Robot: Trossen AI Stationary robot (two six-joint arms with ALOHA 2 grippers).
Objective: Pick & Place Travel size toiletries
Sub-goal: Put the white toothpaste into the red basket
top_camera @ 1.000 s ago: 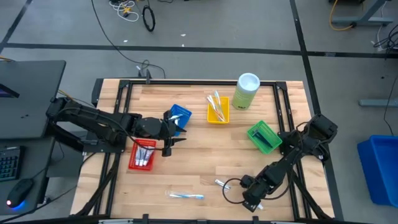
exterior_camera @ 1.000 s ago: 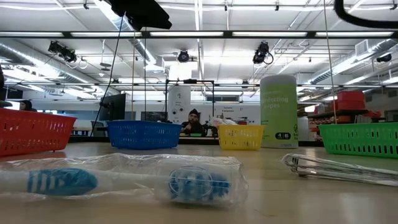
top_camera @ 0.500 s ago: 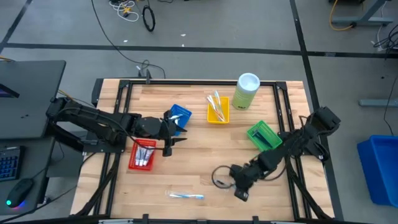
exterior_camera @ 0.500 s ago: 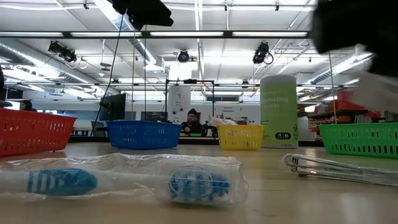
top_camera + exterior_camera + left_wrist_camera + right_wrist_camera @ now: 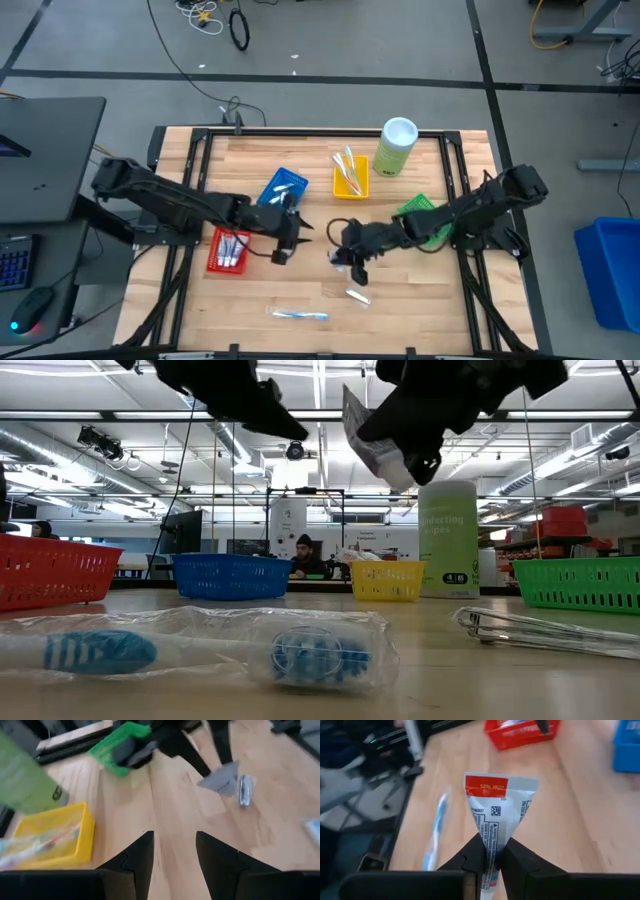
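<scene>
Right wrist view: right gripper (image 5: 490, 852) is clamped on a white tube (image 5: 496, 815) w/ a red band, fingers pinching its lower end. High view puts this gripper (image 5: 352, 262) above mid-table, tube lifted clear of the wood. A wrapped toothbrush (image 5: 299, 314) lies near the front edge; a wrapped item (image 5: 357, 295) lies just below the gripper. Left gripper (image 5: 290, 238) hangs near the blue tray (image 5: 283, 184), fingers (image 5: 135, 860) spread apart, nothing between them.

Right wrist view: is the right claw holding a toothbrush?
No. The right claw is shut on a white tube with a red end, while a toothbrush lies on the table below.
</scene>
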